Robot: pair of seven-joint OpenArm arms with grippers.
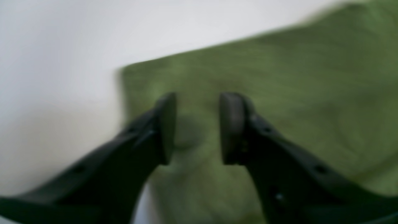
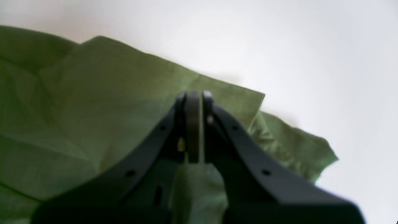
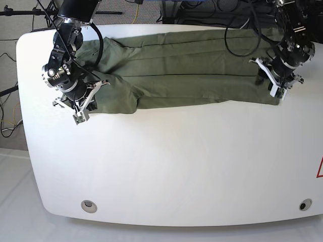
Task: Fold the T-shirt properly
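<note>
I have the T-shirt (image 3: 186, 70) lying as a long folded band across the far half of the white table (image 3: 166, 166), stretched from one arm to the other, with layered creases running its length. Both grippers sit at opposite ends of that band.

My left gripper (image 1: 197, 129) has its jaws standing apart over the shirt's corner, nothing pinched between them; the olive cloth lies flat beneath, its edge just beyond the fingertips. That wrist view is smeared, so I judge the arm is moving and I can't place the hem exactly.

My right gripper (image 2: 192, 124) is closed tight, its pads pressed together. From its wrist view I see fabric under and around the fingers but no cloth clearly caught in the pads, so I cannot tell whether it holds a layer or has shut on nothing.

My worries from here:
- If the right end really is gripped and the left is free, any pull from the right would drag the whole band sideways and skew the fold.
- The sleeve end beside the right gripper looks bunched; lifting it could open the layers.
- The thin fabric may slip or only the top layer come up, leaving a crooked crease.
</note>
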